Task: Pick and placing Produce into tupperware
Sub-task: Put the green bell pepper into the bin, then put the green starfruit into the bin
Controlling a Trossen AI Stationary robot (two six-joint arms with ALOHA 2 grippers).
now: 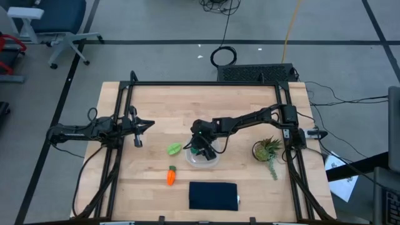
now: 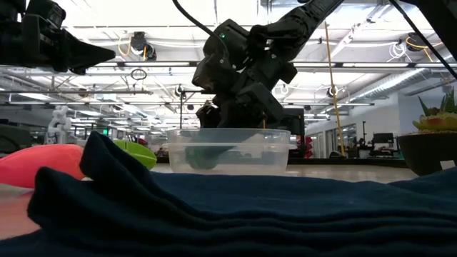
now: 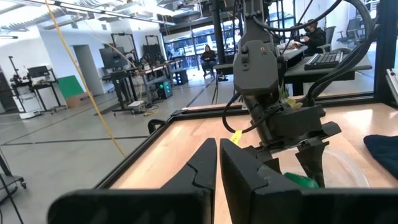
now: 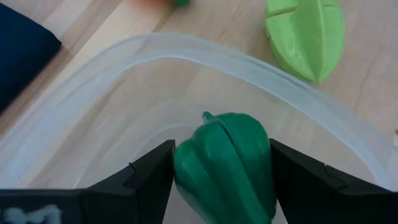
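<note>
The clear tupperware (image 1: 211,160) sits mid-table. My right gripper (image 4: 222,152) reaches down into it, part open around the dark green round piece (image 4: 227,168). In the low view that piece (image 2: 202,156) is low inside the container (image 2: 246,150). The yellow-green leafy piece (image 1: 174,149) lies flat on the wood just left of the container. The orange carrot (image 1: 170,176) lies nearer the table's near edge. My left gripper (image 1: 141,127) hovers shut over the table's left part, touching nothing. My right gripper straddles the dark green piece, one finger (image 4: 146,177) on each flank, coming from above and slanting down into the container. The piece sits upright, stem knob up, within the container walls; whether it touches the floor cannot be told.
A dark navy folded cloth (image 1: 213,195) lies near the table's near edge, right of the carrot. A spiky potted plant (image 1: 267,150) stands at the right, by the right arm's base. Bare wood lies along the far side of the table.
</note>
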